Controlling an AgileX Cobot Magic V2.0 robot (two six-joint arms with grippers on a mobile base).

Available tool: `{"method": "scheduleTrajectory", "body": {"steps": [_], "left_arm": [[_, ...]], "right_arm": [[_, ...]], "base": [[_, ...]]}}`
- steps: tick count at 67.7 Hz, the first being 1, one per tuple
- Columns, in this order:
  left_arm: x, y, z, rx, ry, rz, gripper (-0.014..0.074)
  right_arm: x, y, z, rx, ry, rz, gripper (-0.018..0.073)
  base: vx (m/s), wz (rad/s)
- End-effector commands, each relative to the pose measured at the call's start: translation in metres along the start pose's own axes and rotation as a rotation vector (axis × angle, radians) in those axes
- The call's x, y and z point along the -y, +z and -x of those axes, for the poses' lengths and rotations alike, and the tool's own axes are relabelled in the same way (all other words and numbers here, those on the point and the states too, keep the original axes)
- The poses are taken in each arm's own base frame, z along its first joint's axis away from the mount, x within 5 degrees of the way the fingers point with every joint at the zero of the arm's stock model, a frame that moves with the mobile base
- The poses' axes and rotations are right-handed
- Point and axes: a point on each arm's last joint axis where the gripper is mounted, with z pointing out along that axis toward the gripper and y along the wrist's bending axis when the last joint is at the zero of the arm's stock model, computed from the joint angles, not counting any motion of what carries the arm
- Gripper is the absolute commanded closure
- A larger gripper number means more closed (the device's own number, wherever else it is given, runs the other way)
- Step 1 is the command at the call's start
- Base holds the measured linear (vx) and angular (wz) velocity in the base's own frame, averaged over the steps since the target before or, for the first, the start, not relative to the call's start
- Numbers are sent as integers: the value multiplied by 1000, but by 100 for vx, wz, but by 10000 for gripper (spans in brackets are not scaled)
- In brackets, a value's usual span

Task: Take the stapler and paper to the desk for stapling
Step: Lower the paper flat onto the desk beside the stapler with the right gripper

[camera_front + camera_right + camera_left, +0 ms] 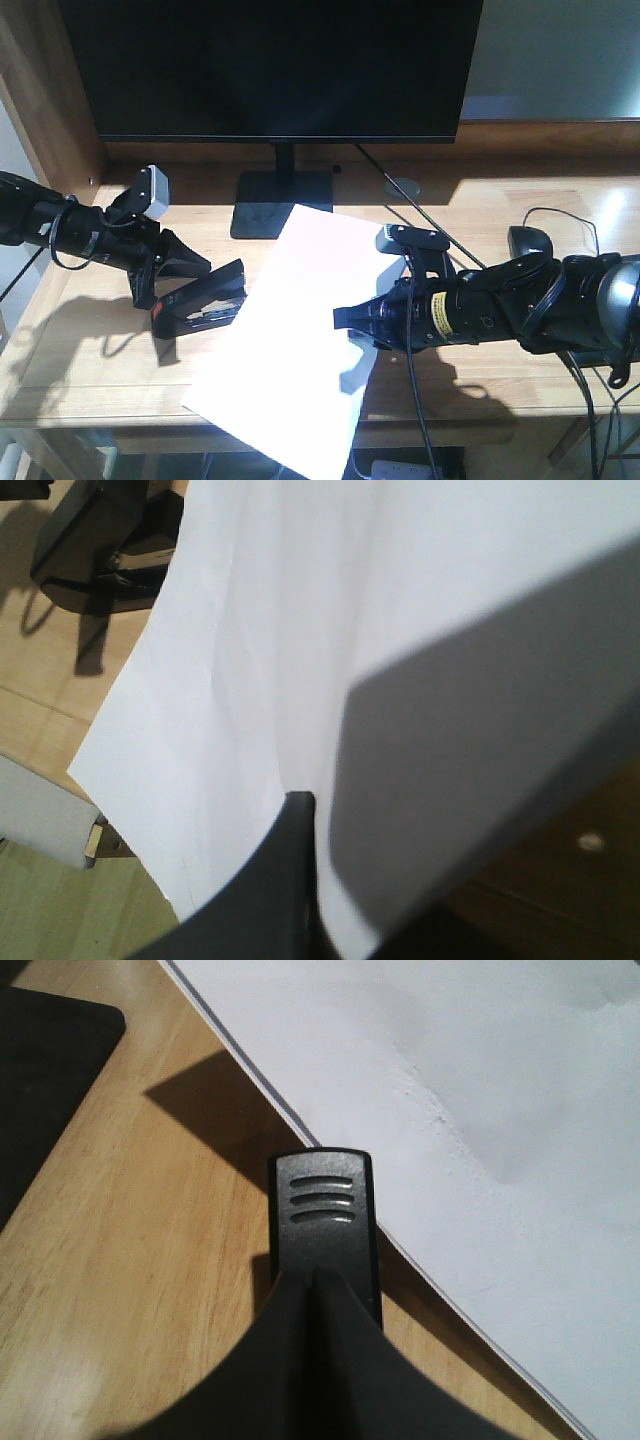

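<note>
A sunlit wooden bench [80, 370] carries a dark monitor [270, 70]. The left gripper [165, 282] is clamped on the stapler [205, 298], just beside the paper [290, 330]. The right gripper [345, 318] pinches the paper's edge, and the sheet overhangs the bench front.

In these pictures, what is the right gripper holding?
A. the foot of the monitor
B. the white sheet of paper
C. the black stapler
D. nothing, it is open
B: the right gripper is closed on one edge of the paper, while the stapler is in the left gripper.
</note>
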Motion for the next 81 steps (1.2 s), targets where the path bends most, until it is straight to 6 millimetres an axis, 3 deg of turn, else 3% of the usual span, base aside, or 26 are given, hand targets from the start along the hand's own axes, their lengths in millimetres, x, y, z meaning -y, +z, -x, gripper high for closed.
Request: {"method": "scheduleTrajectory", "body": {"steps": [1,25,46,81], "left_arm": [[0,-17,31,76,34,36,604],[0,-17,31,76,34,36,604],[0,-17,31,76,34,36,603],[0,-17,31,76,34,36,603]], "right_arm": [[-5,-12,12,60,-49,-10,564],[-1,-12,15,87,-46,-52,564],[2,8,14,21,-29,-14,564],[3,15,15,6,-43,-9,564]], "base": [[0,0],[0,0],[0,0],[0,0]]}}
